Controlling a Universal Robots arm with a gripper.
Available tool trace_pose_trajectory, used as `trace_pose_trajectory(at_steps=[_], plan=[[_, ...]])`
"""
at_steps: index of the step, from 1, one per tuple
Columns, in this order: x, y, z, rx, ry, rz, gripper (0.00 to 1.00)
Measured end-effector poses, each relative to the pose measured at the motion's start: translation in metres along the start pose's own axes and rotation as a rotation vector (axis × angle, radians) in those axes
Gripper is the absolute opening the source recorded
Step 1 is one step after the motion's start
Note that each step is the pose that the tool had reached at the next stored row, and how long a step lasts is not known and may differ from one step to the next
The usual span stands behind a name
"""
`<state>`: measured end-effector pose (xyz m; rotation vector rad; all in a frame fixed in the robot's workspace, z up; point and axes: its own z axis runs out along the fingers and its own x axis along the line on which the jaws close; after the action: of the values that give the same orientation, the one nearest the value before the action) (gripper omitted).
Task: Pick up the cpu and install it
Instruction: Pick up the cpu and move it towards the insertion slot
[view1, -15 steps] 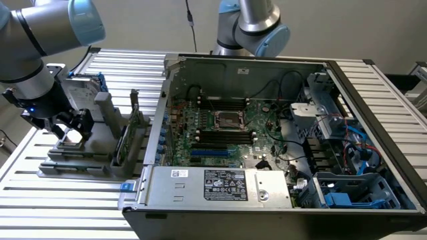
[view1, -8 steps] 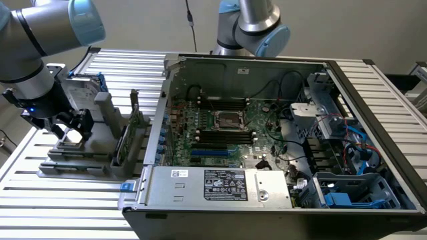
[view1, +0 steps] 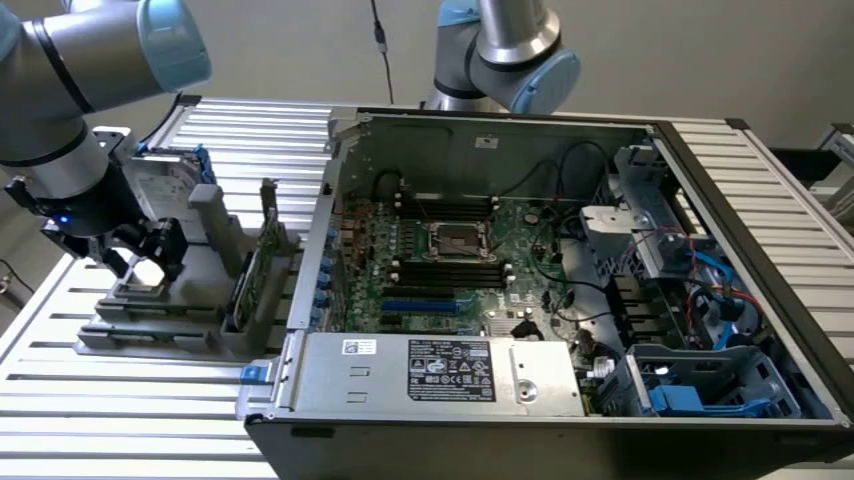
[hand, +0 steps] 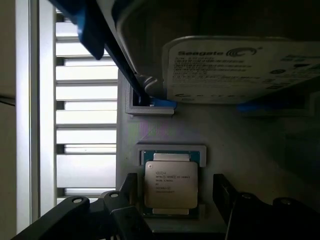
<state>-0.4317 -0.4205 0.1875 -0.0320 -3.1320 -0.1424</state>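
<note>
- cpu (hand: 170, 184) sits flat in a little recess on the grey holder tray (view1: 174, 338), way over on the exterior view's left. Its metal top faces up, and the print on it is readable in the wrist view.
- gripper (view1: 140, 268) hangs right over it, spread wide, with one finger on each side of the chip and a gap on both sides. Nothing's grabbed, and I'd say it isn't touching the chip either.
- hard drive (hand: 240, 70) with the blue brackets is parked in the next slot of the same tray, just beyond the chip and apart from it.
- a green board (view1: 248, 280) stands on edge at the side of the tray nearest the computer case (view1: 747, 190).
- moving right, that case lies open on the slatted table (view1: 80, 410) with the motherboard (view1: 400, 280) exposed. The socket (view1: 455, 241) sits about mid-board, well apart from the chip. Can't tell whether its frame is latched or lifted.
- step-wise this looks like the pick-up, right at pre-grasp: lined up, not closed.
- my take on what the grab needs: fingers coming down level and closing on two opposite edges, square to the chip, since it's thin and sits low in the recess. A skewed pinch could tip it or catch the recess wall.
</note>
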Motion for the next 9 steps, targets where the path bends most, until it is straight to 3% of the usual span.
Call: trace_pose_trajectory(at_steps=[4,9], plan=[[0.0,0.0,0.0006,-0.0002,0.0013,0.0,0.71],[0.0,-0.0002,0.0017,0.0001,0.0103,0.001,0.71]])
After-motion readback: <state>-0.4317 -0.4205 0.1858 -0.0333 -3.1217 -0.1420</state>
